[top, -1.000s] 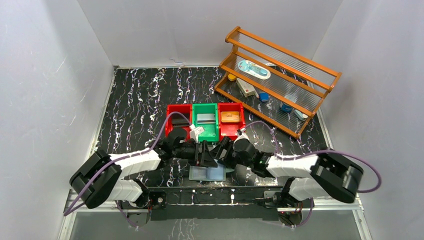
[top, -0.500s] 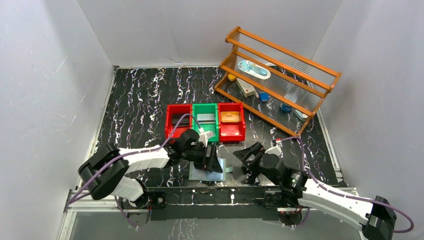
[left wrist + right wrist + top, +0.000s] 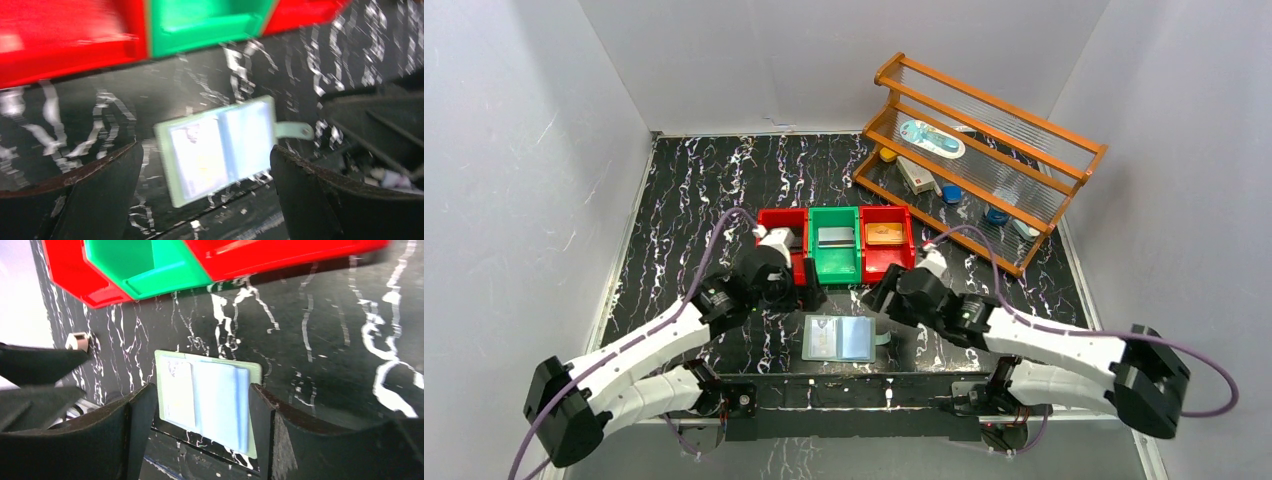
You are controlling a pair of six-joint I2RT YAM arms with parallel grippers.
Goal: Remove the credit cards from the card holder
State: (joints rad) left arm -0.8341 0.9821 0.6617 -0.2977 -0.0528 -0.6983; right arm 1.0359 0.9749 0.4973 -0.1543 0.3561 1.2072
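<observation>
**A:** Where's the holder (image 3: 839, 338)?

**B:** Lying open on the table (image 3: 694, 200), sleeves up, near the front edge between my two arms. Nothing touches it.

**A:** And your fingers?

**B:** The left gripper (image 3: 204, 147) is spread wide and empty. The right gripper (image 3: 201, 387) is parted too, with nothing in it. Both hang above the holder on the bin side, and each wrist camera frames it between its fingers. I think that lets either arm drop onto a sleeve.

**A:** Cards?

**B:** A grey card (image 3: 835, 237) lies in the green bin (image 3: 839, 272) and a tan card (image 3: 884, 236) in the right red bin (image 3: 910, 245). One card to a bin looks like sorting.

**A:** What can't you make out?

**B:** My left wrist covers half the left red bin (image 3: 781, 213), so I can't tell what's inside. The holder's left sleeve shows something pale with a small mark. Whether that's a card or just paper, I can't say. The left wrist view is also blurred.
</observation>
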